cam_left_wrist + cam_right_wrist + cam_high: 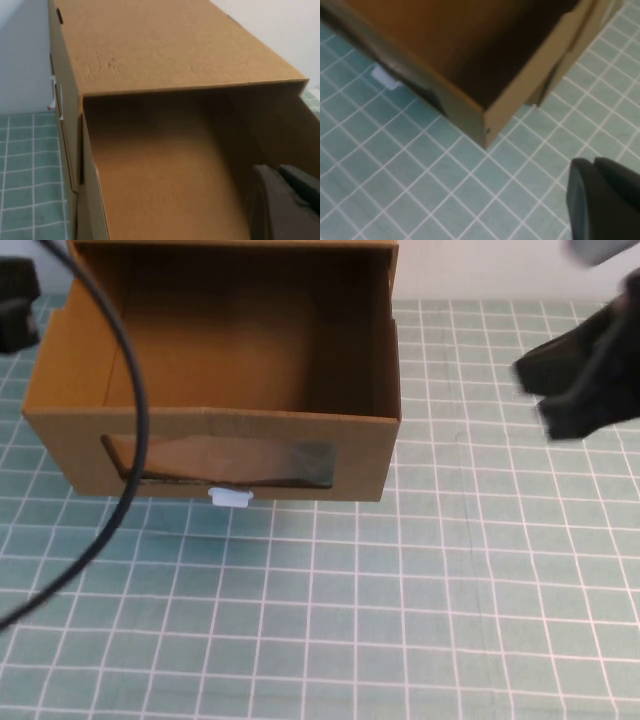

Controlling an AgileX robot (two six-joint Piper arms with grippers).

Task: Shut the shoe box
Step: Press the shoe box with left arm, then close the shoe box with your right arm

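Shoe box [215, 455] drawer pulled out; right gripper [585, 370] beside, left gripper [15, 305] perhaps behind.

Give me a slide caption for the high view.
Shoe box drawer pulled open, empty; right gripper hovers beside it, left gripper at far edge.

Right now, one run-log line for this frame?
shoe box: drawer open, empty | left pincer: beside box | right pincer: off right, above mat
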